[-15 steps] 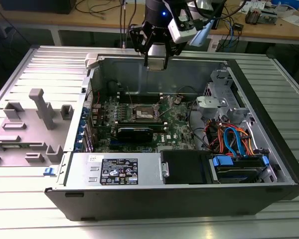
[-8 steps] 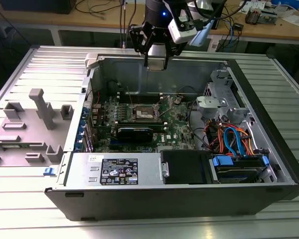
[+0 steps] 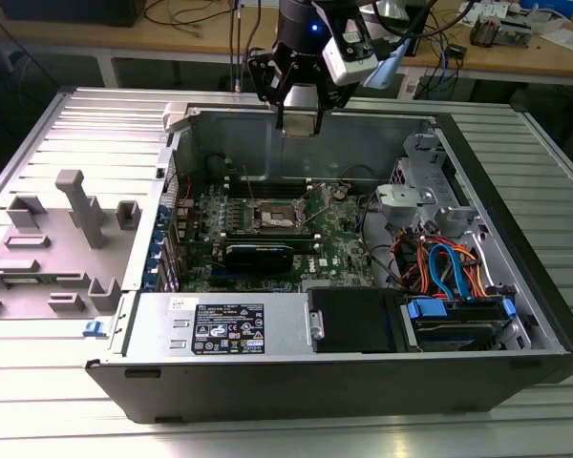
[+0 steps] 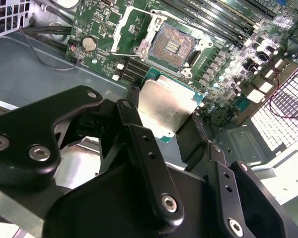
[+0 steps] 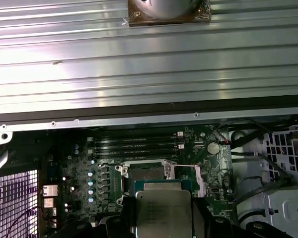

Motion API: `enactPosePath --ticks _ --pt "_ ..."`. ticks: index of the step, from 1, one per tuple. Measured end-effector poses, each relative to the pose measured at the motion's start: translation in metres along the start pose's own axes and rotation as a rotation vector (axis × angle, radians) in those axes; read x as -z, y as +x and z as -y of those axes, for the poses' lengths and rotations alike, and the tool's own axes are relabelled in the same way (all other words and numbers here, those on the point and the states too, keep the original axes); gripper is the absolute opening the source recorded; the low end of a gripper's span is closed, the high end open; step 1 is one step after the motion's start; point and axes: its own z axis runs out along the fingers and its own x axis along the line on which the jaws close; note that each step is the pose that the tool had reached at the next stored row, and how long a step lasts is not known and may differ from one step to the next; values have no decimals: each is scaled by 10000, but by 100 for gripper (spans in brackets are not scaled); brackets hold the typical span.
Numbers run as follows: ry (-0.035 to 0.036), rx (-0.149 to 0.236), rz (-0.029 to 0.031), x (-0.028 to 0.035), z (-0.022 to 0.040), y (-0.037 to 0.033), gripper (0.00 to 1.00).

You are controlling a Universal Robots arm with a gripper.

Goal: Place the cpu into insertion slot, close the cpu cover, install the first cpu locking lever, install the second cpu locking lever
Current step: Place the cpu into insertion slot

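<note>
My gripper [image 3: 299, 122] hangs over the far wall of the open computer case, shut on the cpu [image 3: 299, 129]. In the second wrist view the cpu [image 4: 165, 110] is a flat silver square pinched between two black fingers [image 4: 134, 95], with the gripper [image 4: 166, 106] above and short of the insertion slot [image 4: 173, 45]. The slot's brownish-gold contact field lies bare. The cpu cover [image 4: 120, 30] stands swung open beside it. In the first wrist view the cpu [image 5: 161, 210] hides part of the slot [image 5: 150, 173]. In the exterior view the slot [image 3: 276, 218] sits mid-board.
The green motherboard [image 3: 339, 243] carries long black memory slots [image 3: 267, 191] behind the socket and a black graphics card [image 3: 258, 254] in front. A power supply [image 3: 220, 329] and orange and blue cables [image 3: 449, 267] fill the near side. A grey fixture [image 3: 67, 239] lies outside the case, at the exterior view's left.
</note>
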Motion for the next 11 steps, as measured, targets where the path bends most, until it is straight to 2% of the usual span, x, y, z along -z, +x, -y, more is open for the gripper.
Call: enactPosePath --ticks 11 --pt "-1 -1 1 2 34 -2 55"
